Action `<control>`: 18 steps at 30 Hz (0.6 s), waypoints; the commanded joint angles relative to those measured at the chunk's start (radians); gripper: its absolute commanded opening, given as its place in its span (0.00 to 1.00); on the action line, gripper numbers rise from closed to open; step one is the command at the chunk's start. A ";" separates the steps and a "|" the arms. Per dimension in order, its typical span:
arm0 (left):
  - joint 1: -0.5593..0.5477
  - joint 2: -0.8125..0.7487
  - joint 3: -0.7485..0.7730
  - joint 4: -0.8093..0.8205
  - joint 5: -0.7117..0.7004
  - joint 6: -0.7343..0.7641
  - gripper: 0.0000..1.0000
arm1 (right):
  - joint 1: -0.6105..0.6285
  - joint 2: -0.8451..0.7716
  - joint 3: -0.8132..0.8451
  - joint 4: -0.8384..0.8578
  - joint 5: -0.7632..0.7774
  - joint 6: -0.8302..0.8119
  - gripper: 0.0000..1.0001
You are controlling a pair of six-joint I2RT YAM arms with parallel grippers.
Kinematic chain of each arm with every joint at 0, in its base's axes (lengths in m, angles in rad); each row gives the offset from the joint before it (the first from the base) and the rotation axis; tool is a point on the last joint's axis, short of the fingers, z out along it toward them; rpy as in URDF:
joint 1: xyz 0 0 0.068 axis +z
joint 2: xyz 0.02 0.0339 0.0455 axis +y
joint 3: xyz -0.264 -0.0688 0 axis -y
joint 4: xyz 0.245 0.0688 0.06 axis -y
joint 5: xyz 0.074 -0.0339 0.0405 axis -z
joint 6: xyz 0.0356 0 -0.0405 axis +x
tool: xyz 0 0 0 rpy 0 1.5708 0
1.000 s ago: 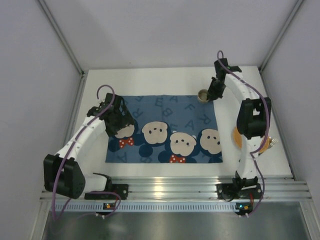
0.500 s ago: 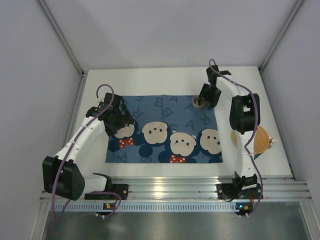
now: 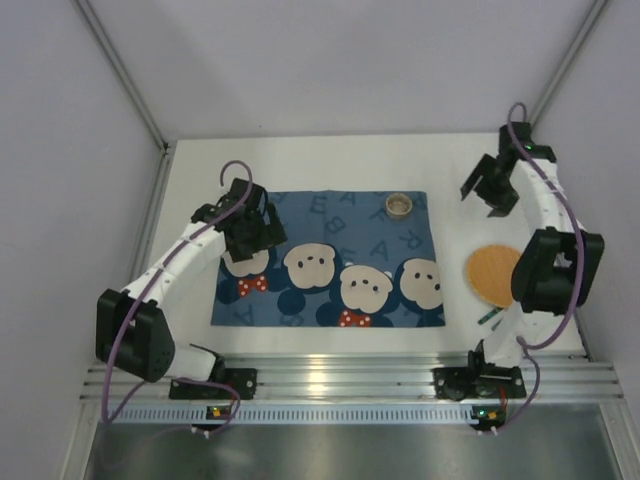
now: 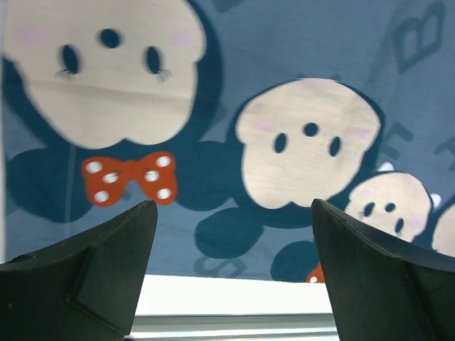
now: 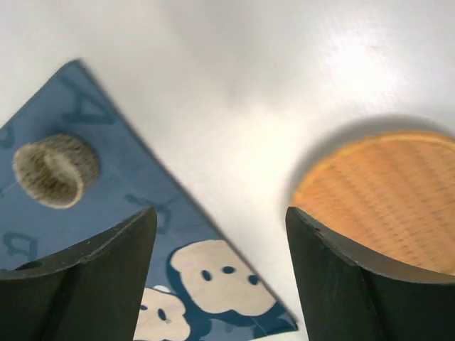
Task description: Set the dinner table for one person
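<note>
The white dinner table [image 3: 320,160] carries a blue bear-print placemat [image 3: 330,262]. A small woven cup [image 3: 399,205] stands alone on the mat's far right corner and also shows in the right wrist view [image 5: 55,170]. A round orange wooden plate [image 3: 497,274] lies on the table right of the mat. My right gripper [image 3: 483,188] hangs open above the far right of the table, its view looking down between mat edge and plate [image 5: 384,202], jaws empty [image 5: 220,211]. My left gripper [image 3: 250,228] hovers open over the mat's left part, nothing between its fingers [image 4: 232,206].
A thin green-tipped item [image 3: 490,318] pokes out near the plate's front edge, partly hidden by the right arm. Grey walls close in the table at the back and sides. The ribbed aluminium rail [image 3: 330,380] runs along the near edge.
My right gripper opened, left the woven cup on the mat's far right corner, and swung right and up toward the table's far right. The left gripper shifted slightly right over the mat.
</note>
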 commanded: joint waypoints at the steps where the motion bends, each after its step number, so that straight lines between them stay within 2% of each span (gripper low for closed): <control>1: -0.046 0.050 0.052 0.110 0.120 0.028 0.94 | -0.143 -0.083 -0.130 -0.021 0.052 -0.034 0.74; 4: -0.107 0.125 0.099 0.186 0.244 0.063 0.94 | -0.281 -0.096 -0.209 0.000 -0.026 -0.046 0.74; 10: -0.236 0.256 0.200 0.189 0.290 0.074 0.94 | -0.485 -0.039 -0.209 0.022 -0.063 -0.080 0.74; 13: -0.265 0.276 0.207 0.192 0.301 0.056 0.93 | -0.541 -0.002 -0.197 0.025 -0.083 -0.086 0.74; 18: -0.284 0.253 0.187 0.175 0.293 0.050 0.93 | -0.558 0.053 -0.186 0.045 -0.086 -0.089 0.74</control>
